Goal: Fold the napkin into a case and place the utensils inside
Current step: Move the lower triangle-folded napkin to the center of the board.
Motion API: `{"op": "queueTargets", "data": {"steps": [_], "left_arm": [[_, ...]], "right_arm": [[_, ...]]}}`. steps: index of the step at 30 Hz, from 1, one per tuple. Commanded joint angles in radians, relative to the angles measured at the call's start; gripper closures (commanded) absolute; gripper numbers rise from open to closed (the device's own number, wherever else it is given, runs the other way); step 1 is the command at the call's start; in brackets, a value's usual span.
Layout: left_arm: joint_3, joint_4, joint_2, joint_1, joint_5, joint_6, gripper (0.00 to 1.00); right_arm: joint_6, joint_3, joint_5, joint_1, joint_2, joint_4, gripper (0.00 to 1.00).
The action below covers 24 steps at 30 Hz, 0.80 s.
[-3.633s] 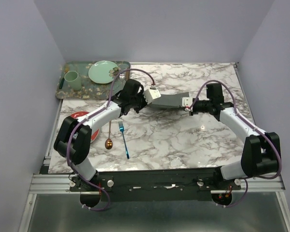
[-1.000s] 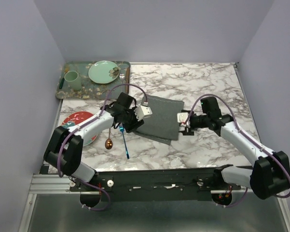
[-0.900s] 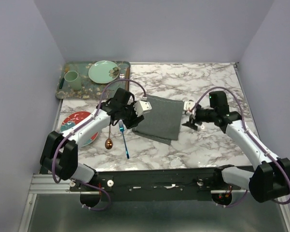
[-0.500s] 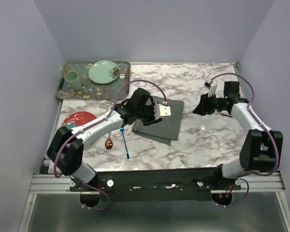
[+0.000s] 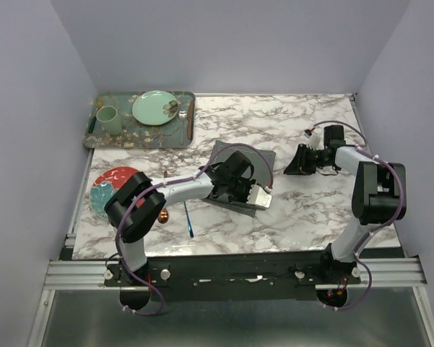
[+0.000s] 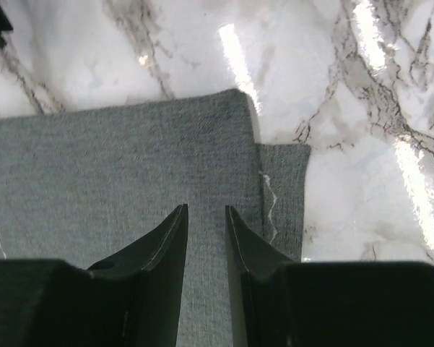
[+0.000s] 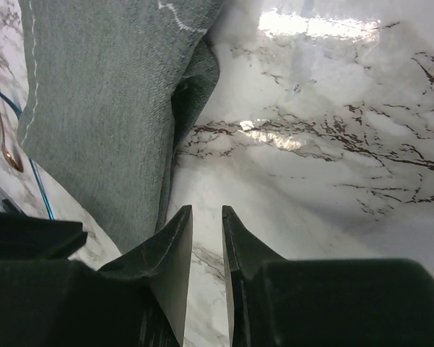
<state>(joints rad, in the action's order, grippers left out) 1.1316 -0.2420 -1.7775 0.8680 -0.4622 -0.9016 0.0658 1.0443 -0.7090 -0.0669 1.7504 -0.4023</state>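
From up top, the napkin (image 5: 264, 163) lies folded mid-worktop (image 5: 310, 210), with the left tool (image 5: 260, 196) over its near right corner, the right tool (image 5: 297, 160) just off its right edge, and the blue fork (image 5: 190, 223) on the marble to its left. Left wrist cam: the 2 fingers (image 6: 170, 238) sit a narrow gap apart above the cloth, gripping nothing. Right wrist cam: another slim gap with nothing in it, over bare marble beside the napkin, with the spoon (image 7: 12, 162) past the cloth.
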Motion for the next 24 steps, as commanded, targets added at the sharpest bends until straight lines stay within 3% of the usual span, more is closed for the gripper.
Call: {"op": "queueTargets", "data": {"steps": [1,14,19,24], "left_arm": [[0.056,-0.062,-0.049,0.040,-0.039,-0.114,0.65],[0.124,-0.114,-0.149,0.058,0.014,-0.066,0.57],[0.186,-0.118,-0.206,0.039,0.028,0.024,0.67],[0.319,-0.083,-0.278,-0.018,-0.004,0.275,0.73]], "right_arm": [[0.112,0.025,0.005,0.001,0.057,0.075,0.69],[0.201,0.108,0.009,0.027,0.166,0.111,0.70],[0.181,0.089,-0.004,0.026,0.106,0.099,0.65],[0.169,0.051,-0.017,0.022,0.028,0.057,0.58]]}}
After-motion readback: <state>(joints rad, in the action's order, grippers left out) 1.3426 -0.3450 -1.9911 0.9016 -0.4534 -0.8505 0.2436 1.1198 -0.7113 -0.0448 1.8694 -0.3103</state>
